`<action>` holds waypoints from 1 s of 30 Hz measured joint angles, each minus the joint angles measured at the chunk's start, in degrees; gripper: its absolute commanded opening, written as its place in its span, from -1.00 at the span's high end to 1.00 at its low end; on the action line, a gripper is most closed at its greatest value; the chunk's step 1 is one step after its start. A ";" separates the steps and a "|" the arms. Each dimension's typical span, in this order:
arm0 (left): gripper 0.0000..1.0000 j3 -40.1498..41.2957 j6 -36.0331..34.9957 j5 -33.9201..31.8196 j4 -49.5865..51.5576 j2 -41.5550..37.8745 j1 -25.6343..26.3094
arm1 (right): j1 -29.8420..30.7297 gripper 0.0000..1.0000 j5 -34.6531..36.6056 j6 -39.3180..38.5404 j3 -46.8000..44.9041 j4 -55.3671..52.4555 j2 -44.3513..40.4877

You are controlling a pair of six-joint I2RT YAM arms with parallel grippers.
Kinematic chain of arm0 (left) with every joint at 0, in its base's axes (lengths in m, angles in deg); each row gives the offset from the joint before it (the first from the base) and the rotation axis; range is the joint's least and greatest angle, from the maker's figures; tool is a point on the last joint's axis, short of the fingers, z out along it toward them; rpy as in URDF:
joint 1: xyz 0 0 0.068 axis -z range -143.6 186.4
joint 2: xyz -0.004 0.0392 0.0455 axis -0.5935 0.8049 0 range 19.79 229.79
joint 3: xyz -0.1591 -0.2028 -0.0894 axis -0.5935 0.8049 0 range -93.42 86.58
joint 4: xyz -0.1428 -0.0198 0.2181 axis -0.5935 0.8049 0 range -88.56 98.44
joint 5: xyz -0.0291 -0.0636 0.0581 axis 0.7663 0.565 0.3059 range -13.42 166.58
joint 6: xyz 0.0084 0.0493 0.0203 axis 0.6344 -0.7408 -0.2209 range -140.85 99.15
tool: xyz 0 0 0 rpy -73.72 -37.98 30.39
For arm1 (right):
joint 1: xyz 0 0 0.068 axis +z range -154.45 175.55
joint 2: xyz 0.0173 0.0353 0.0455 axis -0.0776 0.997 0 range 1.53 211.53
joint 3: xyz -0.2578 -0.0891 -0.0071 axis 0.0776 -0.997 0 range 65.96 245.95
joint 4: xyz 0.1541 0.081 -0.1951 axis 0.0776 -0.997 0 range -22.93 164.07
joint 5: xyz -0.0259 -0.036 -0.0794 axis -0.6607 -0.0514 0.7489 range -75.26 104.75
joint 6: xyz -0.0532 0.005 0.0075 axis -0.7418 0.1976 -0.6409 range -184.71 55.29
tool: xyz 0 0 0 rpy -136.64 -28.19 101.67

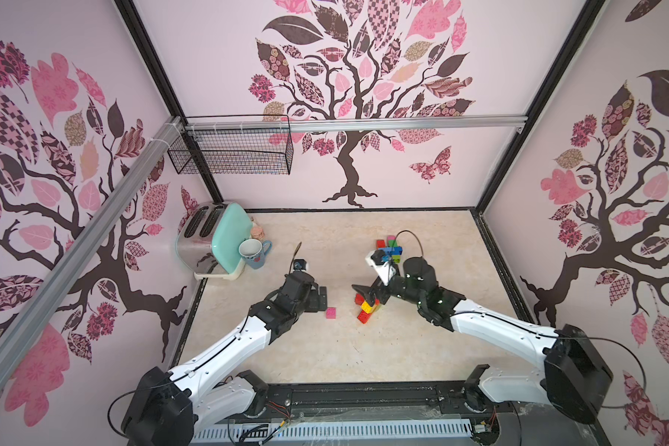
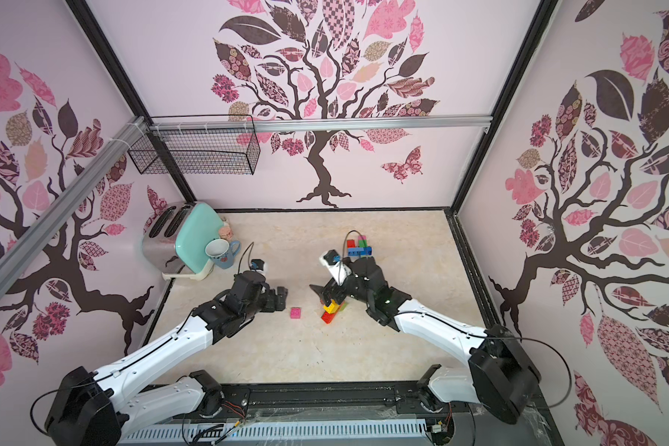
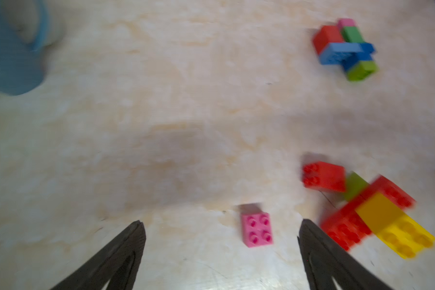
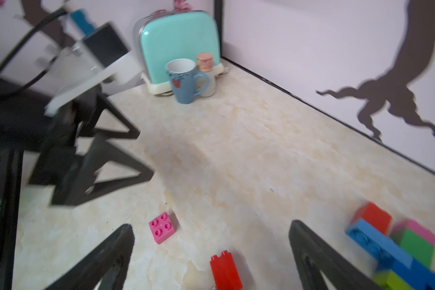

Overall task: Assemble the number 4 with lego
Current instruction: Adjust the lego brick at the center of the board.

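Lego stack partly masked by right tool in both top views, exposed from left wrist; right tool, left tool spread, probably empty.

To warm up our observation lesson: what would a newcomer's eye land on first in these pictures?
First the bright colours on the pale table: a red-and-yellow lego cluster near the middle by the open right gripper, a blue-green-red cluster farther back, and a lone pink brick beside the open left gripper. Then the mint toaster and blue mug in the far left corner.
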 measured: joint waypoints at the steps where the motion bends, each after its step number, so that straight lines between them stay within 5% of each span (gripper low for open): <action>1: -0.90 0.02 -1.66 3.23 -2.47 0.00 1.73 | -2.84 -0.99 0.02 3.63 -0.57 -0.07 -0.37; 6: -0.57 1.44 -7.65 13.62 -15.30 1.64 5.86 | -13.33 -0.99 2.36 20.96 -2.54 -1.27 -0.37; 10: -0.37 1.64 -11.87 17.90 -20.65 6.93 6.62 | -15.23 -0.99 3.93 27.74 -5.66 -2.78 -0.37; 17: -0.37 1.60 -15.30 21.14 -24.35 17.03 8.98 | -15.13 -0.99 5.09 31.17 -7.39 -2.99 -0.39; 30: 0.03 0.76 -14.99 15.63 -33.51 26.36 12.61 | -15.13 -0.99 5.68 30.47 -7.61 -2.64 -2.56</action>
